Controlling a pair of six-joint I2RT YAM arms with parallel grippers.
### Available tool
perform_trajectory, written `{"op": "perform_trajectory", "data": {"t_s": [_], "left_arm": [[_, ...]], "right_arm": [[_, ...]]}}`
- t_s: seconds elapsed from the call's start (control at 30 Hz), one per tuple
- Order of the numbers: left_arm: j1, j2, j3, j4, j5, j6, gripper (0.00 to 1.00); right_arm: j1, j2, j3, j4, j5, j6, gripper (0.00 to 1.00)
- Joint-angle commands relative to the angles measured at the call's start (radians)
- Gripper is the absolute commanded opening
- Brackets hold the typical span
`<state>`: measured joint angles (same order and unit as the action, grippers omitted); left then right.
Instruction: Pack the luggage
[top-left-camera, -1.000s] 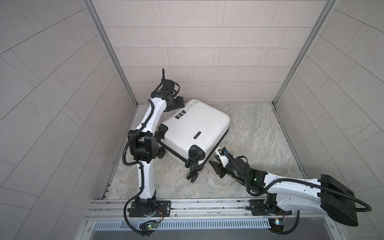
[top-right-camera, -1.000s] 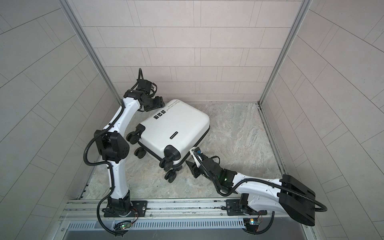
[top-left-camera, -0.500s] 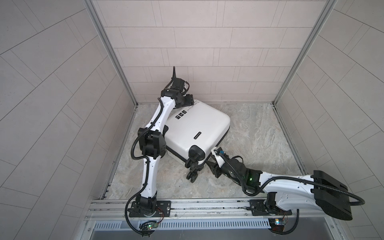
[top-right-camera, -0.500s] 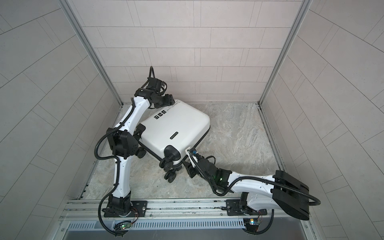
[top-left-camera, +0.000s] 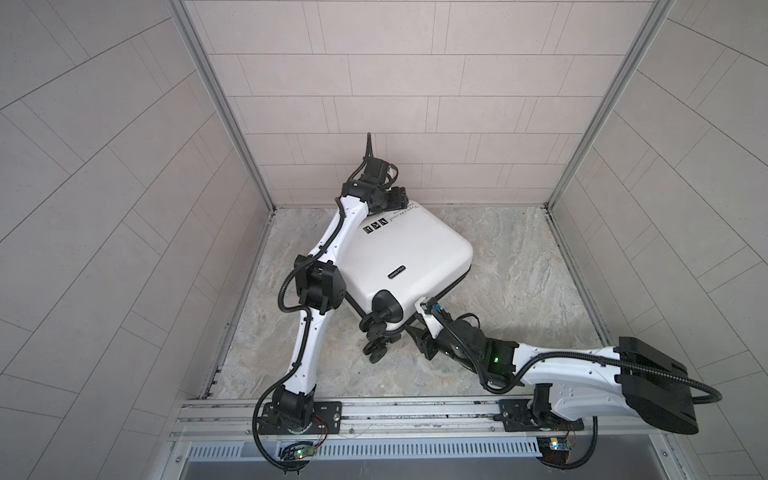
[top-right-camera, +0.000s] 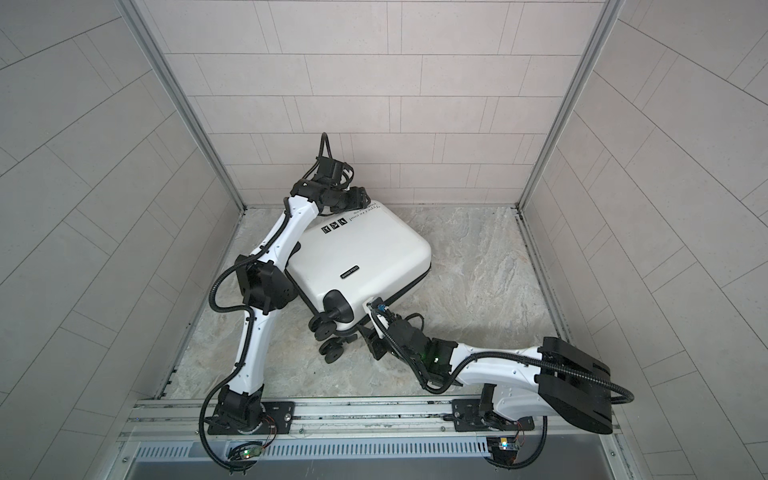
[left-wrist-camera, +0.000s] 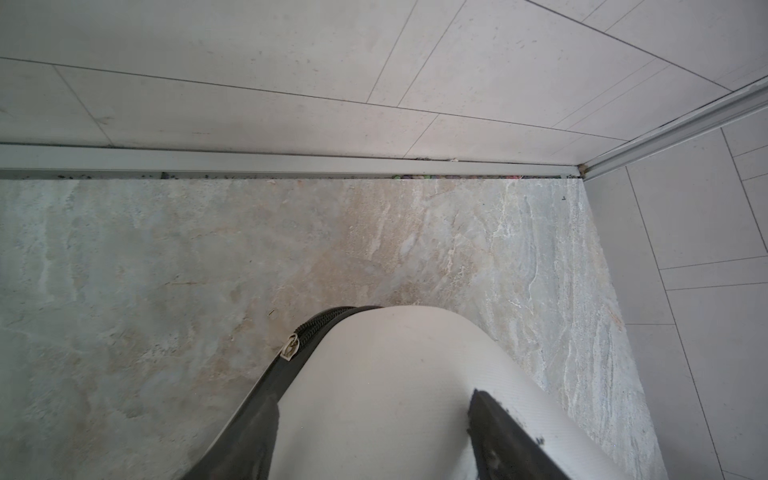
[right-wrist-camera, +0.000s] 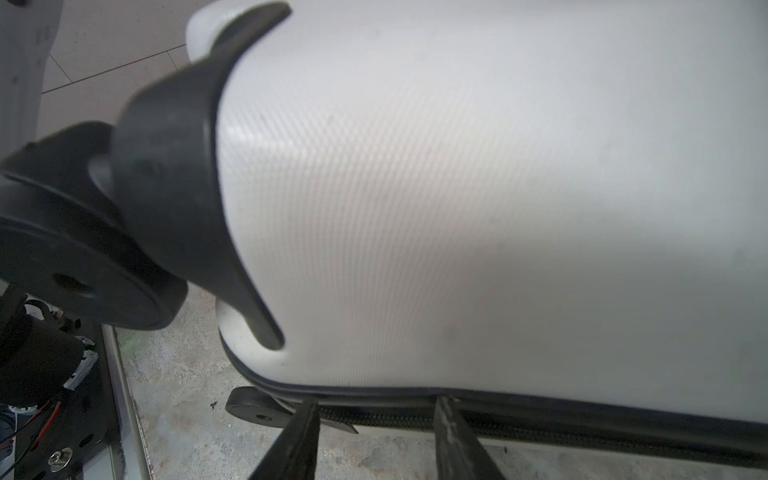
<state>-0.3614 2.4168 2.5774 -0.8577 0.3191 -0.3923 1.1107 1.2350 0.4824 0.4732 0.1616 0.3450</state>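
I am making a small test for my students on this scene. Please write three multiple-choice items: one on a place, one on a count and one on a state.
1. Where is the left gripper?
A. At the far corner of the luggage, near the back wall.
B. At its wheels.
C. At the middle of its broad side.

2. How many black square icons are printed on the luggage?
A. One.
B. Three.
C. Six.

3. In what state is the luggage?
A. Open wide.
B. Standing upright on its wheels.
C. Shut, lying with a broad side up.

Key:
1 A: in both top views the left gripper sits at the corner nearest the back wall.
2 B: three icons stand in a row.
3 C: the zipper runs closed along the seam, and the wheels point sideways.
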Motion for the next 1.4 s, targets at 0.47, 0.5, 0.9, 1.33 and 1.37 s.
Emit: {"op": "perform_trajectory", "data": {"t_s": [0.47, 0.5, 0.9, 1.33, 1.37], "left_arm": [[-0.079, -0.108, -0.015, -0.117, 0.07, -0.075, 0.8], [-0.074, -0.135, -0.025, -0.119, 0.057, -0.07, 0.81], [-0.113, -0.653, -0.379, -0.099, -0.203, 0.027, 0.82], [-0.476, -1.183, -1.003, -0.109, -0.602, -0.108, 0.81], [-0.521, -1.196, -1.026, -0.115, -0.621, -0.133, 0.81]], "right_arm": [[-0.008, 0.109, 0.11, 0.083, 0.091, -0.021, 0.48], [-0.008, 0.094, 0.108, 0.067, 0.084, -0.03, 0.48], [-0.195, -0.294, 0.196, -0.455, 0.079, -0.084, 0.63], [-0.756, -0.13, 0.522, -0.761, -0.188, 0.086, 0.74], [-0.784, -0.102, 0.547, -0.77, -0.215, 0.097, 0.74]]}}
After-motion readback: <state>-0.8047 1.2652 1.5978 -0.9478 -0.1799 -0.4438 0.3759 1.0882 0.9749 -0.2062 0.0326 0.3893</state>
